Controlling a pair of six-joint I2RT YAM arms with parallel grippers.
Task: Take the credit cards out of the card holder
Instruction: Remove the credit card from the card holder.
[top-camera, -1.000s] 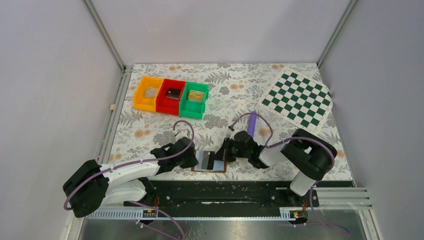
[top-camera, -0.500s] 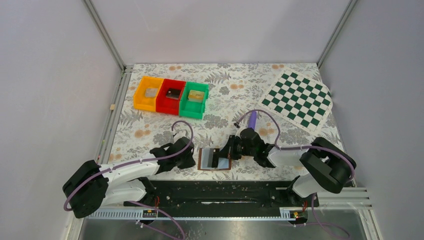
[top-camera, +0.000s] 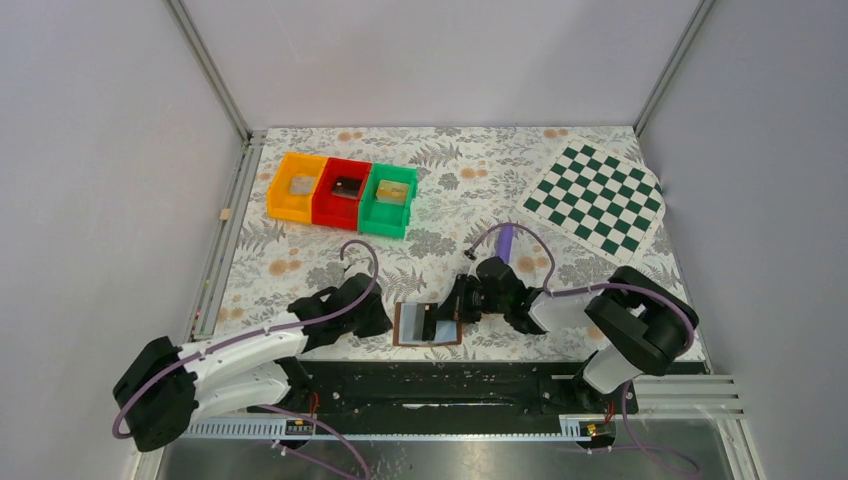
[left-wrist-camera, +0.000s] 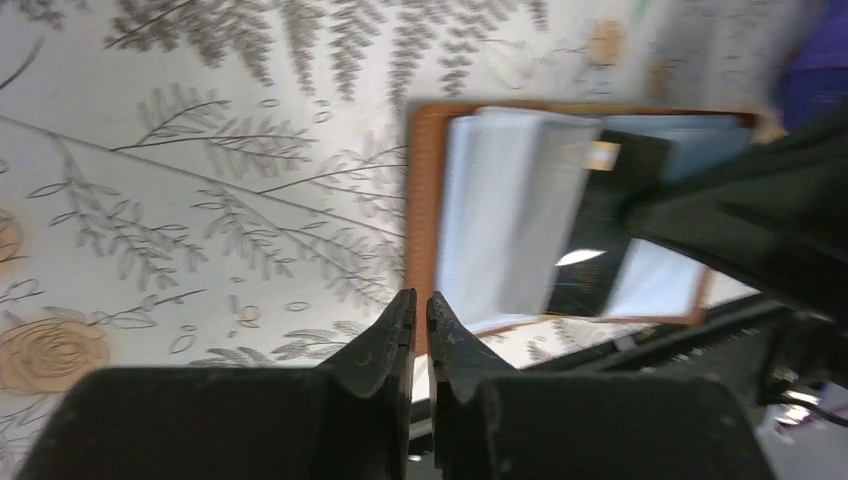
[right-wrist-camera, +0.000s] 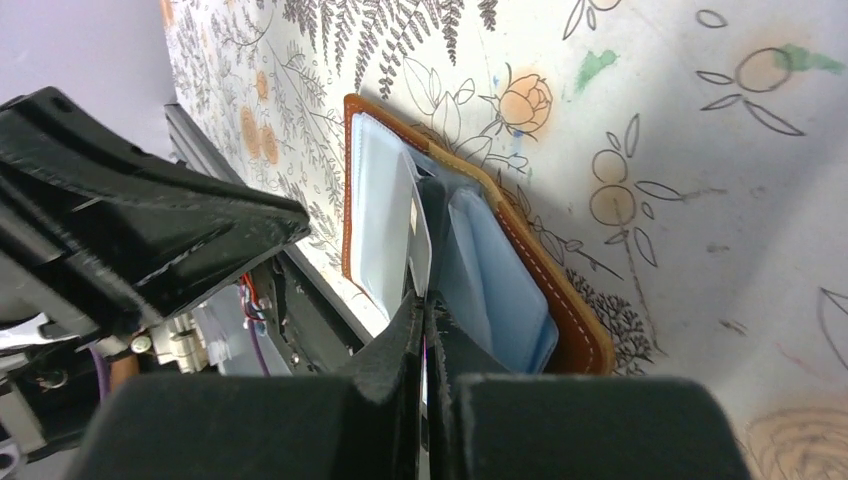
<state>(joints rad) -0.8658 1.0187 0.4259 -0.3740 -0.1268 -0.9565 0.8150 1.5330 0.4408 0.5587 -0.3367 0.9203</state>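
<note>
The card holder lies open near the table's front edge, a brown rim around pale blue inner panels. My right gripper reaches in from the right and is shut on a dark credit card that stands partly out of its pocket. In the right wrist view the credit card runs edge-on between my shut fingers, beside the holder's brown rim. My left gripper hovers just off the holder's left edge, its jaws almost together with nothing between them.
Orange, red and green bins stand at the back left, each holding a small flat item. A purple stick lies behind the right gripper. A checkerboard mat is at the back right. A black rail borders the front.
My left gripper has come off the holder's left edge and drawn back a little to the left. The holder has shifted slightly right with the right gripper still on the card.
</note>
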